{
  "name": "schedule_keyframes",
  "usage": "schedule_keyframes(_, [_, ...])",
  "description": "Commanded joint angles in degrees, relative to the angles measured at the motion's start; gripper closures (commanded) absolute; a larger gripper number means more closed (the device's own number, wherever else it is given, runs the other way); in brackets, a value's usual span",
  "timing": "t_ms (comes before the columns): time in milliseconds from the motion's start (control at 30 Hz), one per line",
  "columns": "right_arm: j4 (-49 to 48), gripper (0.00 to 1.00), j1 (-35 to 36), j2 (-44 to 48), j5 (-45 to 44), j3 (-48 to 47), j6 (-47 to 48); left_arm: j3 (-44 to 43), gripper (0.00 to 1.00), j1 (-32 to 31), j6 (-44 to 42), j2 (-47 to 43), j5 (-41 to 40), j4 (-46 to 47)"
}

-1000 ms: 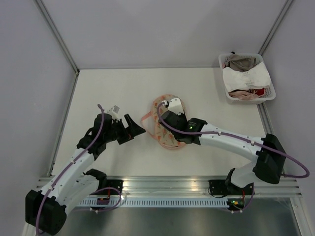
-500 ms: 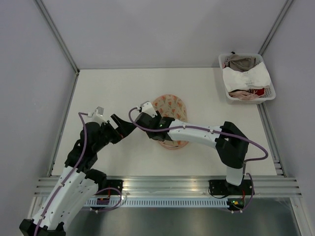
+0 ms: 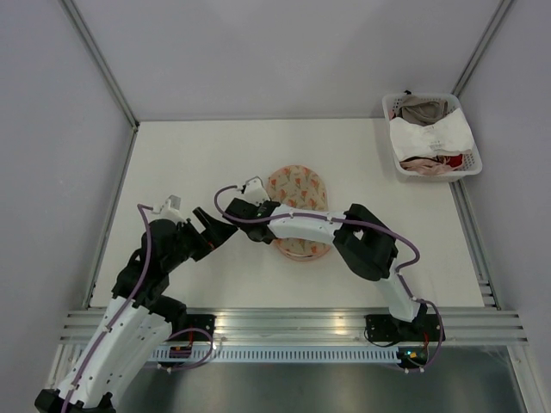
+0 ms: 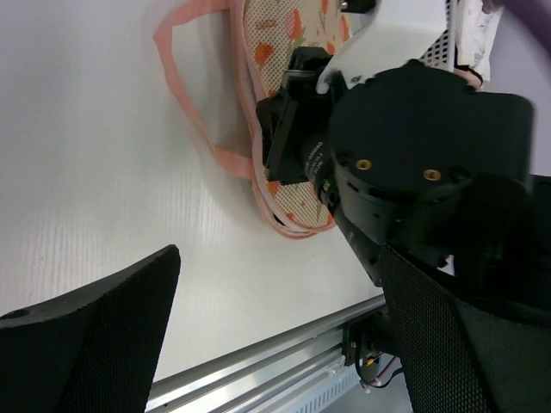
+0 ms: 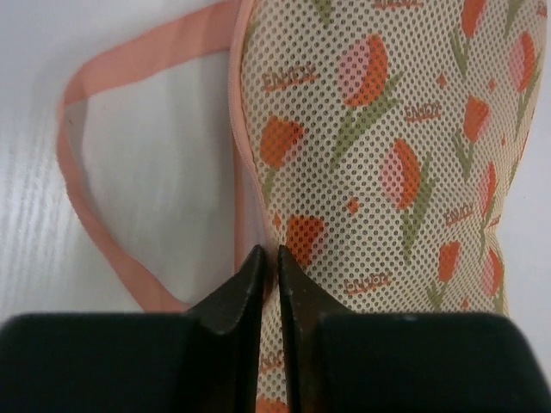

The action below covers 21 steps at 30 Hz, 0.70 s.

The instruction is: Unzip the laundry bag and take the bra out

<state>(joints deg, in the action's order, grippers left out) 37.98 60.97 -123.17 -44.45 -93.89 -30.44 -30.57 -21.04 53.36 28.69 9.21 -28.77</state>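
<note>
From above, the laundry bag [image 3: 297, 185] lies flat near the middle of the table [image 3: 189, 163], well apart from the white basket [image 3: 389, 116] in the far right corner. The right gripper [image 3: 244, 206] sits at the bag's left edge, and the left gripper [image 3: 215, 225] is just beside it. In the left wrist view, the left fingers [image 4: 95, 335] are spread wide and hold nothing. In the right wrist view, the right fingers [image 5: 232, 292] are almost together at the bag's pink edging, beside a pink loop [image 5: 95, 206]. Whether they pinch it I cannot tell.
</note>
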Motion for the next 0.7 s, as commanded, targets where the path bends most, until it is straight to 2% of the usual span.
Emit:
schedule_keyframes(0, [1.14, 0.85, -0.24, -0.15, -2.67, 1.07, -2.17, -1.34, 0.00, -0.15, 1.13, -1.79, -0.25, 2.67])
schedule_keyframes(67, [-0.97, 1.00, -0.76, 1.44, -1.79, 3.88, -2.17, -1.60, 0.00, -0.23, 1.30, -3.11, -1.30, 1.80])
schedule_keyframes(267, [-7.74, 1.00, -1.46, 12.85, 1.38, 12.14, -0.85, -2.39, 0.00, -0.23, 1.48, -3.73, -2.09, 1.35])
schedule_keyframes(400, [-7.05, 0.99, -3.05, 24.53, -0.46, 15.57, -0.94, -2.39, 0.00, -0.15, 0.17, -1.01, -0.25, 3.28])
schedule_keyframes(533, [-0.74, 0.99, -6.47, 30.27, -4.33, 16.10, -0.94, -1.78, 0.00, -0.23, -1.85, 6.01, 8.33, 9.78])
schedule_keyframes(667, [5.78, 0.99, -14.88, 29.49, -8.80, 15.58, -1.64, -1.78, 0.00, -0.23, -3.00, 16.29, 16.44, 18.82])
